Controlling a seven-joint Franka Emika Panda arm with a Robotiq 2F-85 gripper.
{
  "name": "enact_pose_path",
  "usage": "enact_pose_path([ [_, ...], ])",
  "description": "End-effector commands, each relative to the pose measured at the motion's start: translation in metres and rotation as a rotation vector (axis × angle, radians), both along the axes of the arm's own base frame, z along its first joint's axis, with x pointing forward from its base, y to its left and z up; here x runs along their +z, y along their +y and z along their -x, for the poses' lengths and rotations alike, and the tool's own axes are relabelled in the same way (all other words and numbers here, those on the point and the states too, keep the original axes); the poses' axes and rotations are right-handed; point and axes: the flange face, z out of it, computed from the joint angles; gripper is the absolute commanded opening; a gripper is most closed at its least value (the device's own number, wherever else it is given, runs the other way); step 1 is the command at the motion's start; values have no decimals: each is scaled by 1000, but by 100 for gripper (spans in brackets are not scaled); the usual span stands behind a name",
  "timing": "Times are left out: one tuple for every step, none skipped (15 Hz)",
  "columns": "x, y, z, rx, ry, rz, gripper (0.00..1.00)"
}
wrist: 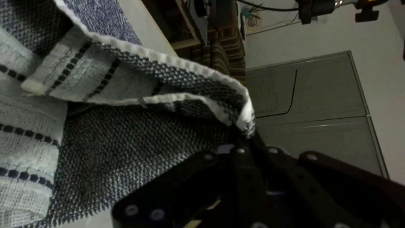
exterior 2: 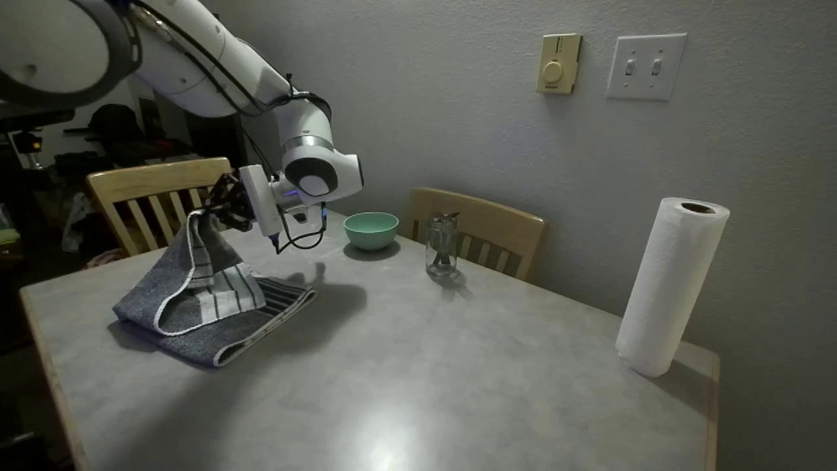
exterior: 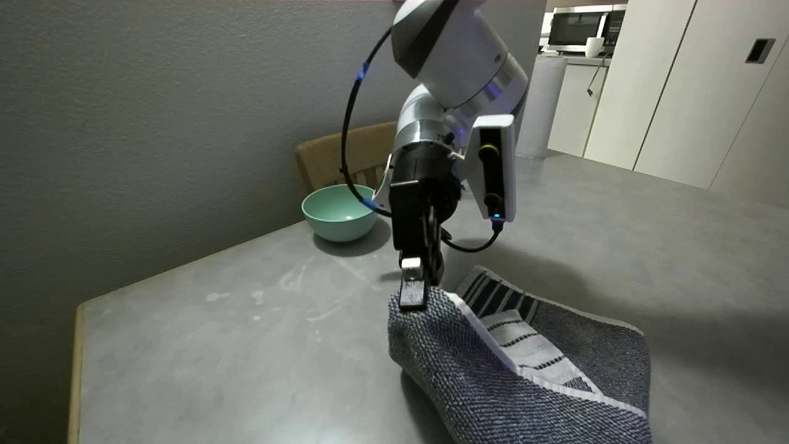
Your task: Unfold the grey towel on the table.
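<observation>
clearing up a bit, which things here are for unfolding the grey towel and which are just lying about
For the job:
grey towel
gripper, shut on the towel's edge
table under it

Just there:
teal bowl
glass jar
paper towel roll
wooden chairs

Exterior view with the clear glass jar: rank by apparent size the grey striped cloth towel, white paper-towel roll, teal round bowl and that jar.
1. Grey striped towel
2. White paper-towel roll
Too alike to rank: teal bowl, wider, and glass jar, taller.
</observation>
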Motion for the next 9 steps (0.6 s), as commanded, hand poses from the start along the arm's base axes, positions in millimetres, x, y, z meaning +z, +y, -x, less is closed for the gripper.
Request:
enact_pose_path([
  [-17, 20, -9, 53, 97, -3, 30],
  [-21, 24, -11, 55, 123, 5, 32],
  [-23, 27, -11, 64, 143, 13, 37],
  [-26, 28, -12, 69, 156, 25, 45],
  [-27, 28, -14, 69, 164, 39, 52],
  [-27, 27, -16, 69, 168, 52, 61],
  [-25, 24, -18, 72, 164, 75, 67],
  [-23, 20, -22, 68, 161, 97, 75],
  [-21, 15, -24, 61, 157, 120, 81],
])
